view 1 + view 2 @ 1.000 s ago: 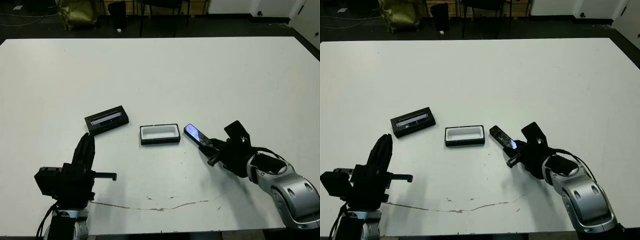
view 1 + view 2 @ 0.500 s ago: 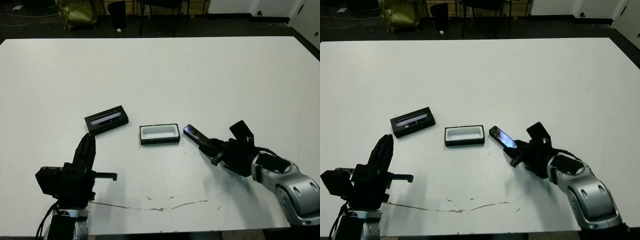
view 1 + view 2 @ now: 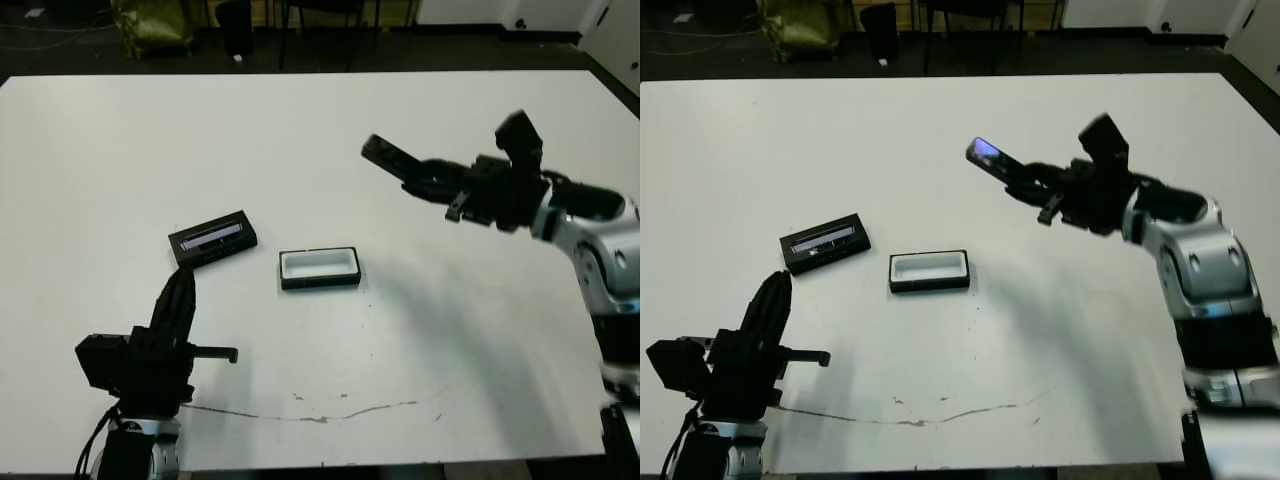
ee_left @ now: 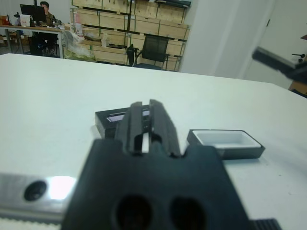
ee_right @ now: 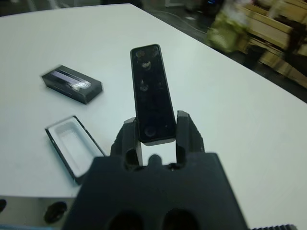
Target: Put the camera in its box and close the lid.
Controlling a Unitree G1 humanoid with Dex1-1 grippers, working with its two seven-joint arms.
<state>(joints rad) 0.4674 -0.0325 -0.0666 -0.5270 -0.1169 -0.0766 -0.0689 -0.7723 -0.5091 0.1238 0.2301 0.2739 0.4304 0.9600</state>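
My right gripper [image 3: 428,182] is shut on the camera [image 3: 385,158], a slim black bar held in the air above the table, beyond and to the right of the box. In the right wrist view the camera [image 5: 151,93] rises between the two fingers [image 5: 128,136]. The box [image 3: 319,268], a black tray with white lining, lies open at the table's middle. Left of it lies the lid [image 3: 213,238], black with a glossy strip. My left gripper [image 3: 180,295] hovers near the front left, shut on nothing, pointing towards the lid [image 4: 111,119].
A thin brown mark [image 3: 330,410] runs along the table near its front edge. Chairs and a yellow bag [image 3: 150,20] stand beyond the far edge. A person [image 4: 45,7] sits at a desk far off in the left wrist view.
My right arm has lifted the camera off the table beside the box and carried it up and away, towards the far side. The left arm, box and lid have stayed put.
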